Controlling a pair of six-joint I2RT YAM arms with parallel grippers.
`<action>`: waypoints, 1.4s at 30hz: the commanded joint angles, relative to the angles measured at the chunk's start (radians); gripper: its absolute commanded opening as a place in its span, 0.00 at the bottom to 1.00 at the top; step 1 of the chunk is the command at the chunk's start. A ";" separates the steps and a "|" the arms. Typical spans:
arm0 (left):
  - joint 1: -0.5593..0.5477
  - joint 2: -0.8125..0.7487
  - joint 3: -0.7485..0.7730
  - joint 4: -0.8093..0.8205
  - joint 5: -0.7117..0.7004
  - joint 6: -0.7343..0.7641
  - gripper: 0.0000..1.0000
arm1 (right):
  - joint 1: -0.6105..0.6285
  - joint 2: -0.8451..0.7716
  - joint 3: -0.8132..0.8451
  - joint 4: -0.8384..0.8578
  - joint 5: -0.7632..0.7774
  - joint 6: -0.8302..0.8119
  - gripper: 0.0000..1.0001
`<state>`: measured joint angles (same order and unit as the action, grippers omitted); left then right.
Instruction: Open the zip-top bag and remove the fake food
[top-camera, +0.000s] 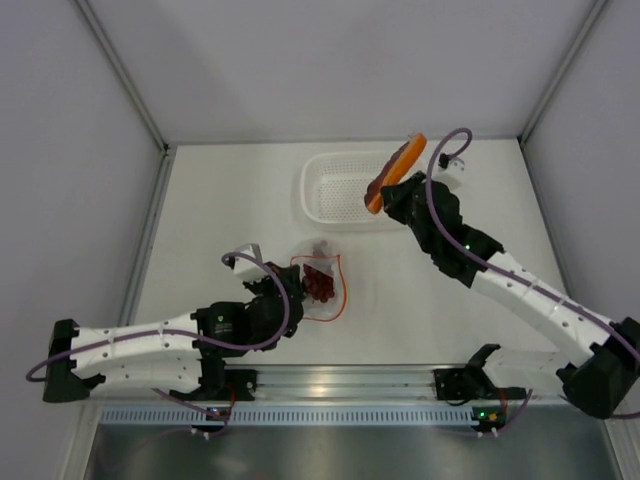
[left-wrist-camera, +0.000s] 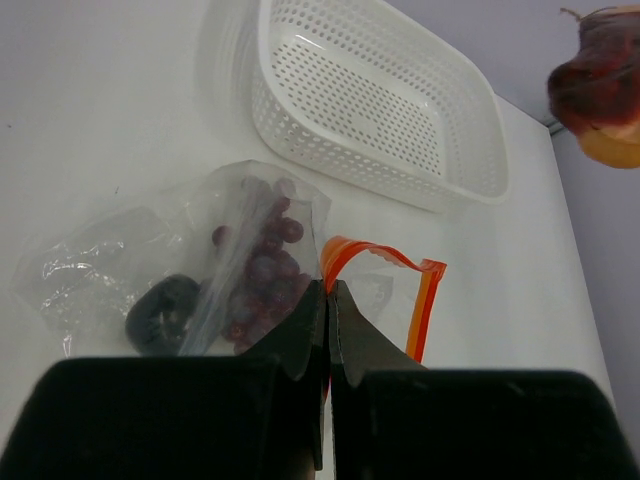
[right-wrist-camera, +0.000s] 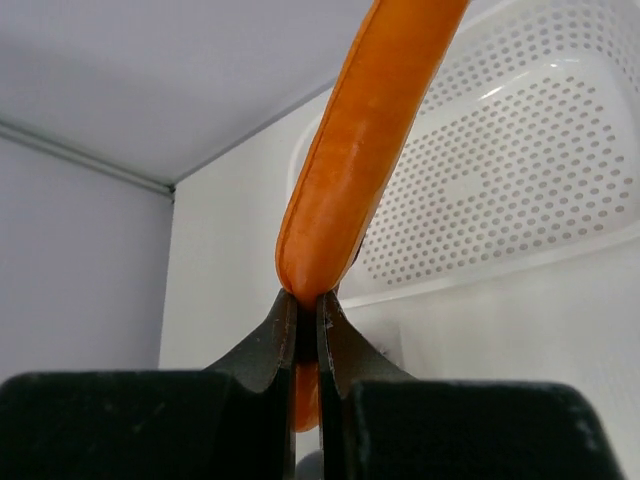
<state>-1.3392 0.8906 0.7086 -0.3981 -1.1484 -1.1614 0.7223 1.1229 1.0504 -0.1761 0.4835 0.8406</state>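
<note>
Clear crinkly zip-top bag (left-wrist-camera: 90, 265) pinched steady by left tool (left-wrist-camera: 327, 288); right tool (right-wrist-camera: 306, 305), at one o'clock, clamps long orange hot-dog toy (right-wrist-camera: 370, 150) over white perforated basket (top-camera: 330, 190).

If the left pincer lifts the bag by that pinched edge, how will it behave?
Probably floppy: the bag is thin, crinkled film and would likely sag from the left pincer. The grapes and round fruit inside would likely slide to the lowest point. The film looks slick, so the pinch at the zip strip may slip.
</note>
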 joint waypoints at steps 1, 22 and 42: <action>0.002 -0.015 0.052 0.002 -0.019 0.035 0.00 | -0.021 0.096 -0.006 0.202 0.124 0.144 0.00; 0.002 -0.059 0.069 0.005 0.021 0.092 0.00 | -0.044 0.683 0.344 0.132 0.145 0.304 0.75; 0.002 0.137 0.189 0.012 0.056 -0.029 0.00 | -0.224 -0.014 -0.325 0.572 -0.890 -0.049 0.99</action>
<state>-1.3392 0.9997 0.8448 -0.4114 -1.0843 -1.1755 0.5255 1.1912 0.8074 0.2989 -0.2092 0.7902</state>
